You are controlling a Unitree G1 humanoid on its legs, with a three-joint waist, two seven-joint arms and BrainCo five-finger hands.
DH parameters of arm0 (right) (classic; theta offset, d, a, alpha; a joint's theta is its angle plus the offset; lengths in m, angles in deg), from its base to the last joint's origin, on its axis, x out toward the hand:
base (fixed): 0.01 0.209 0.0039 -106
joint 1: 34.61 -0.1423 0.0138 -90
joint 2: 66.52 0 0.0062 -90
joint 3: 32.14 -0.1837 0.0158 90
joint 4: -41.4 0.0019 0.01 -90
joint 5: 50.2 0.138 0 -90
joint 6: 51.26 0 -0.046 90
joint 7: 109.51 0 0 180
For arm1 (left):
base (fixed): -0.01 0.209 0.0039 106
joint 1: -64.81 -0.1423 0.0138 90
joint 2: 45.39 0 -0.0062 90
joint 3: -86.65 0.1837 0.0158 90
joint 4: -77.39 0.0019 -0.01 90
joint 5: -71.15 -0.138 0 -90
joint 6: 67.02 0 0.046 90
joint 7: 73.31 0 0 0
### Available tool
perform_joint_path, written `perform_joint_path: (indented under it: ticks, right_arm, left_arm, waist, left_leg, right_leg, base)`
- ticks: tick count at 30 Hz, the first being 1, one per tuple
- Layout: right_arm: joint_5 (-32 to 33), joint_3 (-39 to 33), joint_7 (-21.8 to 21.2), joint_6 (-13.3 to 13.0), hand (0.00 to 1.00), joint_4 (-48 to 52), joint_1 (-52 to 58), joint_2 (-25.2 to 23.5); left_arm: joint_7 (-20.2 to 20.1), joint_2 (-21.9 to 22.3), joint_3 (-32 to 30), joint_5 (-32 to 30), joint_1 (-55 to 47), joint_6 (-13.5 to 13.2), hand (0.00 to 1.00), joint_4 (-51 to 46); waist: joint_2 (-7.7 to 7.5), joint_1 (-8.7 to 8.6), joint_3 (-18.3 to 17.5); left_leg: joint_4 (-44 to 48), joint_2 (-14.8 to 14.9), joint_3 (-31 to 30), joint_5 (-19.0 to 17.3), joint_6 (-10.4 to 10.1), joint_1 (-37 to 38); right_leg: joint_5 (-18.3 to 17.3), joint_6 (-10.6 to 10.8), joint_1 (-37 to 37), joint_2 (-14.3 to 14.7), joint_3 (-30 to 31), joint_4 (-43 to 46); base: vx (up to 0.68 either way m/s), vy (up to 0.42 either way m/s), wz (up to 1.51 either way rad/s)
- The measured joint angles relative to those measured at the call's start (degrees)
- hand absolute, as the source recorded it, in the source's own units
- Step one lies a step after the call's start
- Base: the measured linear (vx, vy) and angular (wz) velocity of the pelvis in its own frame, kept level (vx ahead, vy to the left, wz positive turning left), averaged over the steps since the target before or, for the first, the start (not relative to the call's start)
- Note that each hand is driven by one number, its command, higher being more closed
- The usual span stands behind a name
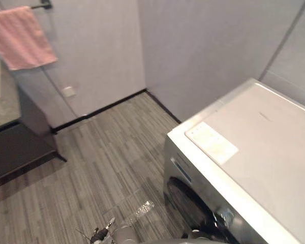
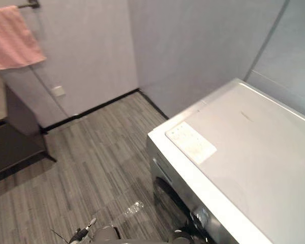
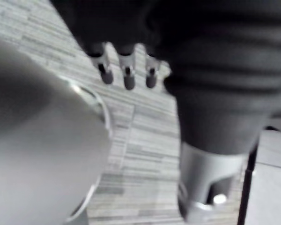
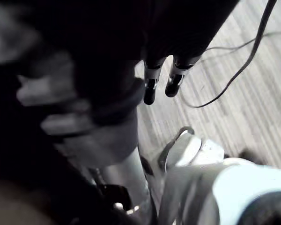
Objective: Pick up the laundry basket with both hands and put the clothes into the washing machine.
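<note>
Two hands hang empty: left hand [image 3: 126,70] and right hand [image 4: 161,82], fingers straight, over grey plank floor [image 1: 107,168]. White front-loading washing machine [image 1: 254,152] sits at 4 o'clock, porthole door looks closed. Basket, clothes unseen.

The washing machine [image 1: 254,168] stands at the right, against the back wall [image 1: 208,46], with a sheet [image 1: 212,143] lying on its top. A towel [image 1: 21,38] hangs at far left above a low cabinet [image 1: 20,142]. The left robot hand [image 3: 126,70] hangs over the floor [image 1: 107,168] beside the machine.
</note>
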Motion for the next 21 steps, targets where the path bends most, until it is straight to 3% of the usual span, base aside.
perform_joint_path:
  ticks: [1,2,3,5,7,10,11,12,13,14,15,17,19,21]
  right_arm:
    - [0.2,-0.1,0.1,0.4,0.00,-0.3,0.1,-0.8]
    - [0.5,-1.0,0.3,0.4,0.00,-0.3,0.2,-1.3]
    - [0.7,-1.6,0.4,0.2,0.00,-0.3,0.3,-1.4]
    - [1.4,-2.7,1.1,0.2,0.00,-0.3,0.7,-1.7]
    - [1.9,-2.4,1.1,-0.7,0.00,-0.3,1.2,-2.4]
    - [1.8,-1.9,1.1,-2.5,0.00,-0.3,2.1,-3.7]
    - [1.7,-0.9,0.9,-2.5,0.00,0.0,2.1,-3.8]
    - [1.4,1.2,-0.7,-3.1,0.00,1.0,2.1,-5.8]
    - [0.5,3.3,-2.3,-3.5,0.00,1.8,0.9,-6.3]
    - [0.4,3.3,-3.5,-3.5,0.00,3.4,1.6,-5.1]
    - [-0.2,3.9,-4.1,-2.2,0.00,2.4,1.0,-3.3]
    - [-0.7,4.9,-4.8,-3.2,0.00,3.5,0.4,-5.1]
    - [-0.7,5.6,-5.3,-4.4,0.00,3.6,-0.4,-4.7]
    - [-0.9,6.0,-5.3,-5.0,0.00,3.6,-1.0,-4.7]
  left_arm:
    - [0.1,-0.6,-0.2,0.0,0.6,0.0,0.00,0.1]
    - [0.1,-0.4,-0.2,-0.3,1.4,0.1,0.00,0.1]
    - [0.1,-0.4,-0.1,-0.8,1.9,0.1,0.00,0.1]
    - [0.1,0.0,0.8,-1.3,2.3,0.1,0.00,1.4]
    - [0.1,-1.6,3.1,-1.8,2.6,0.7,0.00,2.6]
    - [0.0,-2.7,7.0,-2.3,2.5,0.7,0.00,3.5]
    - [0.0,-2.9,7.6,-2.4,2.4,0.9,0.00,3.7]
    - [0.0,-5.6,6.7,-2.5,2.6,0.9,0.00,3.7]
    - [0.0,-7.1,6.5,-2.8,3.5,0.7,0.00,4.2]
    - [0.2,-6.8,6.8,-3.0,2.9,0.7,0.00,4.5]
    - [0.2,-6.9,6.5,-3.0,0.9,1.0,0.00,4.5]
    - [-0.1,-6.5,6.3,-3.2,0.0,0.9,0.00,4.6]
    - [-0.3,-5.8,6.2,-3.9,0.7,1.1,0.00,5.0]
    - [-0.2,-5.6,5.3,-4.5,0.8,1.2,0.00,4.9]
  waist:
    - [-0.53,-0.61,-0.2]
    - [-1.29,-0.70,0.2]
    - [-0.98,-0.70,0.0]
    - [-0.62,-0.50,-0.2]
    - [-1.43,-0.65,0.0]
    - [-1.45,-1.12,-0.3]
    - [-1.88,-2.08,-0.5]
    - [-7.59,-2.44,-0.6]
    - [-8.35,-1.20,0.8]
    - [-4.29,-0.46,0.5]
    - [-6.42,0.14,0.7]
    - [-5.65,-0.08,0.3]
    - [-5.46,-0.29,-0.1]
    - [-5.69,-0.18,-0.4]
  left_leg:
    - [-5.4,-2.3,3.9,0.0,1.5,2.1]
    - [-12.9,-5.7,7.0,0.1,1.5,4.0]
    - [-17.4,-7.5,6.8,0.4,1.8,5.1]
    - [-31.0,-13.2,2.3,2.5,2.3,10.1]
    - [-36.5,-15.9,-1.4,5.0,2.4,13.0]
    - [-41.6,-19.9,-10.0,4.7,1.4,15.1]
    - [-41.7,-21.3,-11.1,1.3,-2.3,15.0]
    - [-31.5,-23.1,-8.1,-5.3,-0.7,13.6]
    - [-11.9,-18.4,-10.5,-9.6,9.3,10.2]
    - [-13.1,-13.3,-15.0,-13.3,-0.8,11.2]
    - [-13.7,-15.7,-16.5,-13.5,-1.4,12.5]
    - [-20.0,-16.2,-18.0,-9.4,-0.9,14.4]
    - [-29.4,-17.4,-20.7,-4.6,-1.9,15.7]
    - [-31.8,-18.1,-19.2,-3.2,-2.9,16.3]
  right_leg:
    - [-0.1,0.3,0.7,-1.2,-1.3,-1.3]
    - [0.0,0.3,0.8,-2.1,-3.7,-2.7]
    - [0.0,0.3,0.8,-2.4,-5.0,-3.1]
    - [-0.5,1.0,1.3,-3.4,-7.6,-2.0]
    - [-0.7,1.3,1.5,-5.0,-8.3,2.3]
    - [-1.3,1.9,0.5,-8.5,-8.3,13.6]
    - [-0.4,1.5,-0.3,-10.0,-8.1,15.6]
    - [-0.6,1.1,-2.6,-17.6,-6.9,20.3]
    - [-1.2,1.3,-4.7,-21.0,-5.4,28.2]
    - [-1.0,0.5,-6.5,-18.1,-4.9,31.3]
    - [-2.4,0.3,-7.8,-17.4,1.1,31.5]
    - [-4.4,1.2,-8.7,-11.7,4.5,28.5]
    - [-4.7,1.7,-7.3,-3.3,9.1,12.0]
    - [-3.0,-1.8,-5.5,-1.7,9.6,3.0]
  base:
    - [0.24,-0.122,0.96]
    - [0.20,-0.077,1.06]
    - [0.11,-0.008,0.95]
    - [0.04,0.068,0.82]
    - [-0.04,0.057,0.81]
    - [-0.11,0.050,1.28]
    - [-0.03,0.100,1.44]
    - [0.12,0.023,0.88]
    - [0.19,0.000,0.27]
    - [0.19,-0.042,-0.26]
    - [0.15,0.012,-0.08]
    - [0.06,0.064,0.37]
    - [-0.04,0.106,0.75]
    - [0.01,0.001,0.70]
